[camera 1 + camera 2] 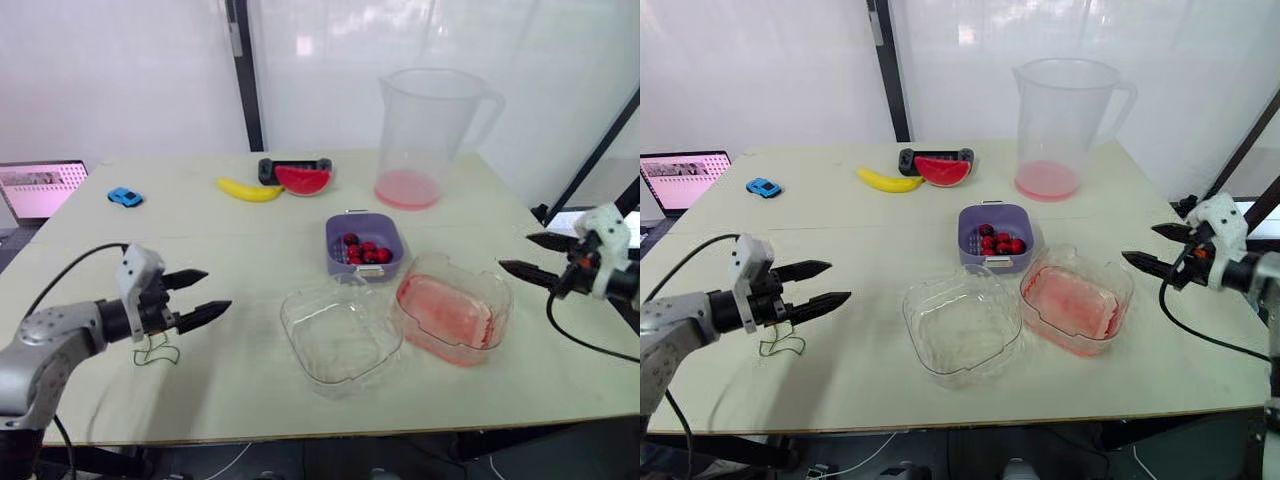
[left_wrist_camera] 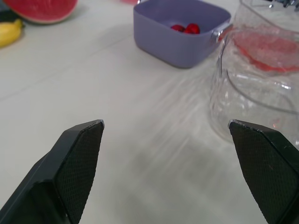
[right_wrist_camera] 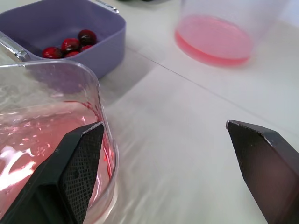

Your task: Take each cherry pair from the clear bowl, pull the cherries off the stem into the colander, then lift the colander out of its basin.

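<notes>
Left arm reaches in low from the lower left, left gripper (image 1: 216, 291) open and empty above the table with loose green stems (image 1: 157, 350) just below it; right gripper (image 1: 517, 254), also open, hangs at the right edge beside the clear tub (image 1: 492, 300) of pink liquid. The clear bowl (image 1: 340, 335) at lower centre between the grippers looks empty. The purple colander (image 1: 338, 240) just above it holds red cherries (image 1: 366, 252).

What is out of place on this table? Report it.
A loose green stem lies on the bare table by the open left gripper, outside any container. Nothing else looks tipped or spilled.
</notes>
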Controlling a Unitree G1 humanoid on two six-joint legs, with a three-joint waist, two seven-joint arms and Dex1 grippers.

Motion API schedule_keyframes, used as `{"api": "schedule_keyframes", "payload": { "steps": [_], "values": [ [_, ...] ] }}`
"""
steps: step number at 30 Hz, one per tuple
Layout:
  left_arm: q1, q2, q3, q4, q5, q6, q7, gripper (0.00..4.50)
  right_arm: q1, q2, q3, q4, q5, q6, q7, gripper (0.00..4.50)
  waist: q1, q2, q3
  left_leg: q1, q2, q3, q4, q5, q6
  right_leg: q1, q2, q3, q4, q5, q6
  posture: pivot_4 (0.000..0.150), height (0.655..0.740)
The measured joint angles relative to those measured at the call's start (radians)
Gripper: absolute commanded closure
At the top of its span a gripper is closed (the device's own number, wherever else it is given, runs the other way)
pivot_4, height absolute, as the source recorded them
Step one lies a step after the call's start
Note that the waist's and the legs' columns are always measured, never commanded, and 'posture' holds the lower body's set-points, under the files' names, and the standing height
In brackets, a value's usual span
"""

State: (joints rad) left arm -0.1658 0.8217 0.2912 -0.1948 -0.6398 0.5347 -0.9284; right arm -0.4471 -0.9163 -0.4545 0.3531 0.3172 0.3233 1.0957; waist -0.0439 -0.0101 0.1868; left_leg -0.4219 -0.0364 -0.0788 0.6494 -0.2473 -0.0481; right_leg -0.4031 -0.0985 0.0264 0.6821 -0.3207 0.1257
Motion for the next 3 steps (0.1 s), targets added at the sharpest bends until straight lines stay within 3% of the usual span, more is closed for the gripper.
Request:
{"api": "schedule_keyframes", "payload": {
  "steps": [3],
  "values": [
    [0.013,-0.001,0.013,0.001,0.000,-0.013,0.005,0.00,0.027,0.009,-0.036,-0.042,0.049,0.011,-0.030,0.01,0.004,0.000,0.000,0.002,0.000,-0.001,0.000,0.000,0.001,0.003,0.000,0.000,0.000,0.000,0.000,0.150,0.7400]
  ]
}}
